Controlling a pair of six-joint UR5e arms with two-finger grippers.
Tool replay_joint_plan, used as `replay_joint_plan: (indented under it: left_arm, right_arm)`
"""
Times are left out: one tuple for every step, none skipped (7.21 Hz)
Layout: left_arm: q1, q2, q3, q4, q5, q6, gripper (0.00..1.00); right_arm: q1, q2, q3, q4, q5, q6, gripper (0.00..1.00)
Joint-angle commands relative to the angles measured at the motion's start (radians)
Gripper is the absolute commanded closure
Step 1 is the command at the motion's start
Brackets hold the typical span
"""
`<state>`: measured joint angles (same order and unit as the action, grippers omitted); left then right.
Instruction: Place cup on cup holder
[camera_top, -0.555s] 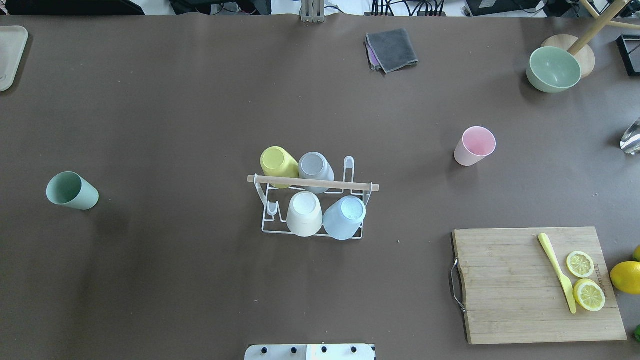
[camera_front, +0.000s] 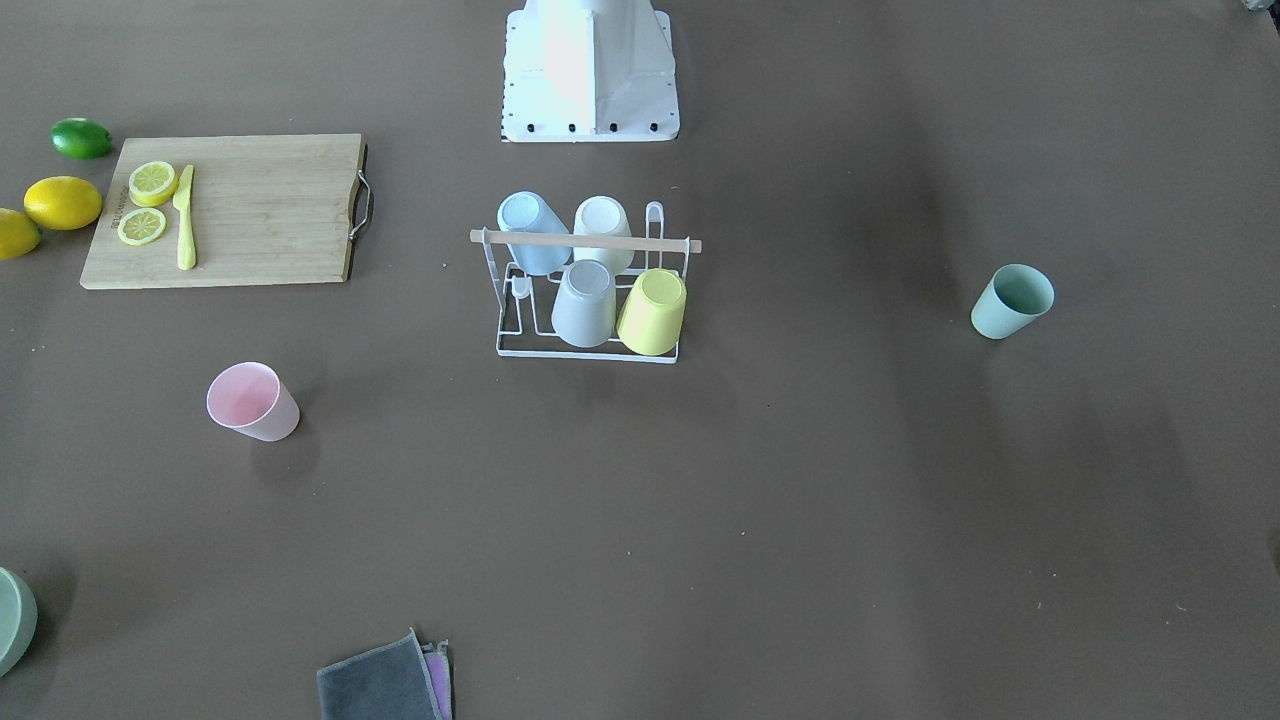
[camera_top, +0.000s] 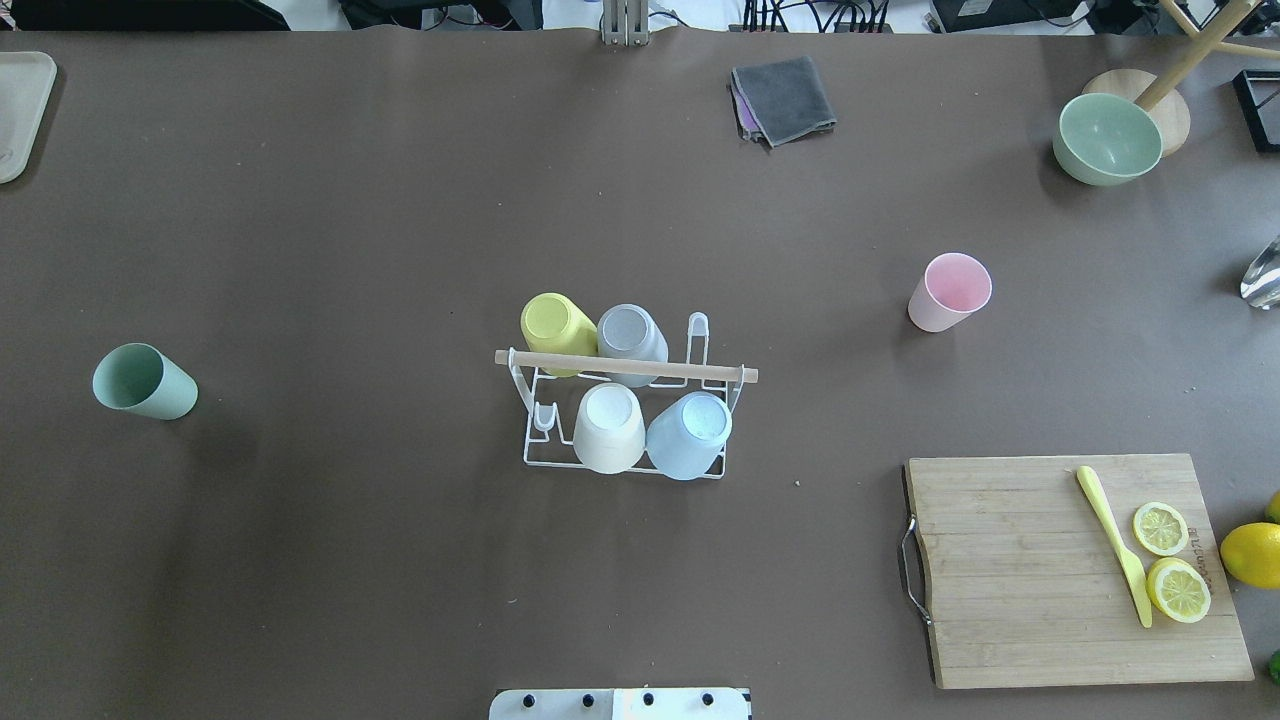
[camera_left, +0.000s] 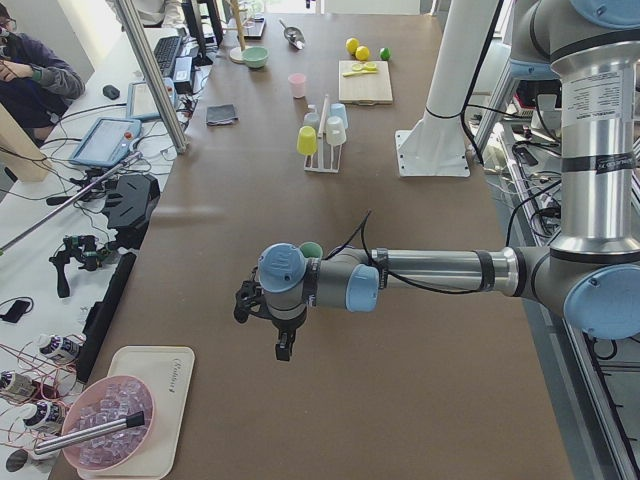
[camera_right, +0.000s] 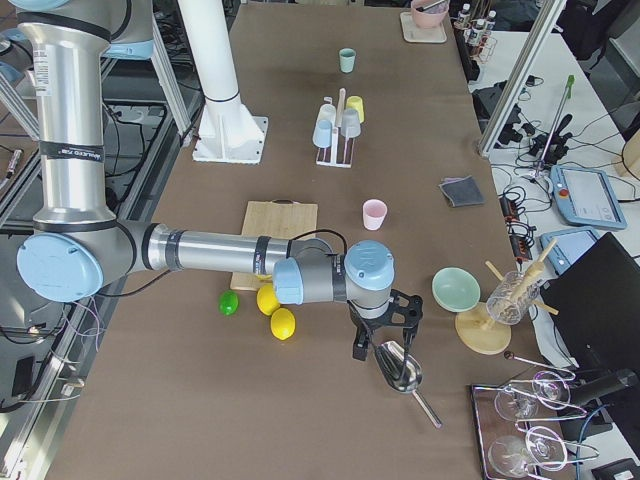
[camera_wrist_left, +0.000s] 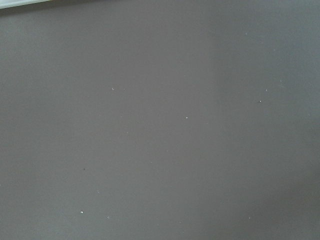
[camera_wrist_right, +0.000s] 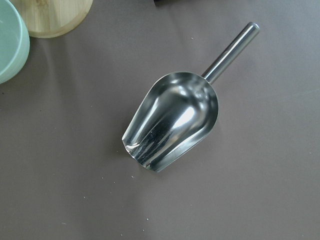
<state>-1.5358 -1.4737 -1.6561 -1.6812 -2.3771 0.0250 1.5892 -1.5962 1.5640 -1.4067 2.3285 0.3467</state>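
Status, front view: cup holder (camera_front: 588, 345) sits mid-desk (camera_front: 800, 500) with four cups already upside down on it: blue cup (camera_front: 532, 232), cream cup (camera_front: 602, 232), grey cup (camera_front: 584, 302), yellow cup (camera_front: 652, 311). Two prongs (camera_front: 654, 218) look free. Pink cup (camera_front: 252, 402) and green cup (camera_front: 1012, 301) stand mouth-up on the desk, one to each side, both well apart from the holder, nothing touching them. No arm in frame. Overhead: same layout, free prongs at opposite corners of the holder, no arm in frame either. My read: this placement hasn't started; pick, flip and drop onto a free prong are all left. Left-end view: left hand (camera_left: 275, 330) hangs over bare desk near the green cup, which is partly hidden behind the wrist. Nothing visibly in it; how far open, cannot tell from this angle. Right-end view: right hand (camera_right: 385, 335) hovers high above a metal scoop (camera_right: 400, 368), near the lemons (camera_right: 275, 310), well apart from the pink cup. Can't see anything gripped; opening, cannot tell. Left wrist cam: bare desk only, no fingers in frame. Right wrist cam: scoop lying on the desk, bowl (camera_wrist_right: 10, 45) edge and a wooden base (camera_wrist_right: 52, 15) at top left, no fingers in frame, so no help on hand state.
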Motion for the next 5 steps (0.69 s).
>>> replay_joint_plan:
  left_arm:
    - [0.0,-0.017,0.001,0.0,-0.002,0.0,0.02]
    - [0.0,-0.036,0.006,0.002,-0.001,-0.002,0.02]
    - [0.0,-0.036,0.006,0.002,-0.002,-0.002,0.02]
    - [0.0,-0.049,0.012,0.002,-0.002,-0.004,0.02]
    - [0.0,-0.066,0.013,0.002,-0.002,-0.002,0.02]
  right_arm:
    - [0.0,-0.001,0.001,0.0,0.0,0.0,0.0]
    - [0.0,0.001,0.001,0.0,-0.001,0.0,0.0]
    - [0.0,0.001,0.001,0.0,-0.001,0.0,0.0]
    - [0.0,0.001,0.001,-0.002,-0.001,0.0,0.0]
    - [0.0,0.001,0.001,-0.002,-0.001,0.0,0.0]
